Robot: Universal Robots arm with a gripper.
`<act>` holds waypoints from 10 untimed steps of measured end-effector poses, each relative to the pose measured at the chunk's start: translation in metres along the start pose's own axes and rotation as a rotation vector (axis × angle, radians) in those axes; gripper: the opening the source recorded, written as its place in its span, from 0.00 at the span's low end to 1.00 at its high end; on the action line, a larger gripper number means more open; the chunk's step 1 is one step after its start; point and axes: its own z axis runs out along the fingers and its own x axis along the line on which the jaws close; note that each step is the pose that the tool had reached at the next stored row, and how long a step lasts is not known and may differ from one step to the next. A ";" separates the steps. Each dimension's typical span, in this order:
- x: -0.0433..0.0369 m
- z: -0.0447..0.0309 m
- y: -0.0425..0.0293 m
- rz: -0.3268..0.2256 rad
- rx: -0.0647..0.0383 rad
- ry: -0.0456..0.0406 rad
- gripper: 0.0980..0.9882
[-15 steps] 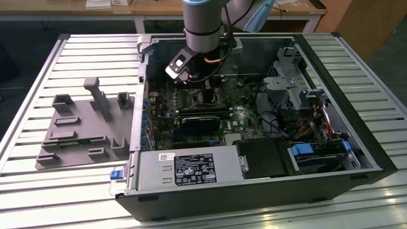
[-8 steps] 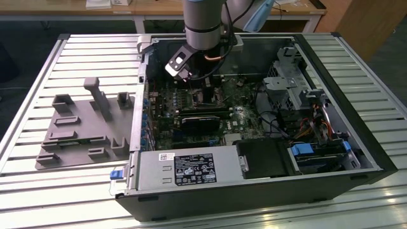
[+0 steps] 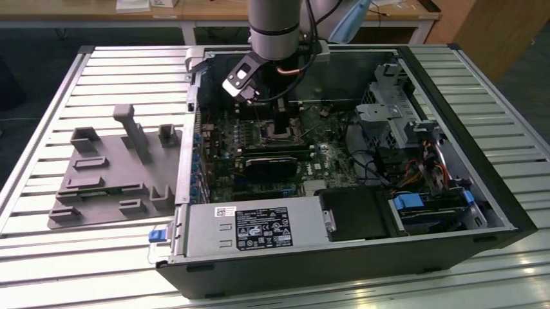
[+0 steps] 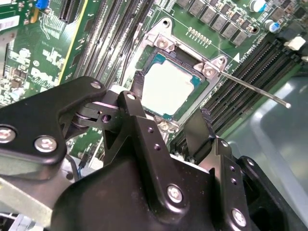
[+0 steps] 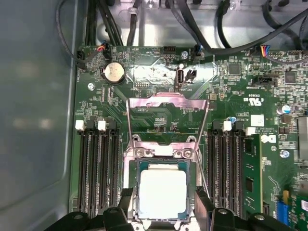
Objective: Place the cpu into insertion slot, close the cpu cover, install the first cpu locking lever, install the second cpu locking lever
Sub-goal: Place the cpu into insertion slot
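The cpu (image 5: pixel 162 192) lies flat in the insertion slot (image 5: pixel 161 163), its pale silver top facing up; it also shows in the second wrist view (image 4: pixel 168 86). My gripper (image 5: pixel 163 198) hangs just above it, open, with one black fingertip (image 4: pixel 138 84) on each side and a gap to the chip's edges. The cpu cover (image 5: pixel 168 102) stands swung up behind the slot, the green board showing through its window. A thin locking lever (image 4: pixel 250 86) sticks out sideways, unlatched. In the exterior view the gripper (image 3: pixel 279 123) reaches down into the open computer case.
Long black memory slots (image 5: pixel 98 168) flank the socket on both sides. The case wall (image 5: pixel 38 120) rises close by. A black card (image 3: pixel 270 167), a power supply (image 3: pixel 249 228) and cable bundles (image 3: pixel 378 167) fill the case. A grey fixture (image 3: pixel 112 174) lies at the exterior view's left.
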 end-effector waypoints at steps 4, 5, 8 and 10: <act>0.0000 -0.0012 0.0001 0.000 0.000 0.0003 0.58; 0.0000 -0.0012 0.0001 0.000 0.000 0.0003 0.58; 0.0000 -0.0012 0.0001 0.000 0.000 0.0002 0.58; 0.0000 -0.0012 0.0001 0.000 0.000 0.0003 0.56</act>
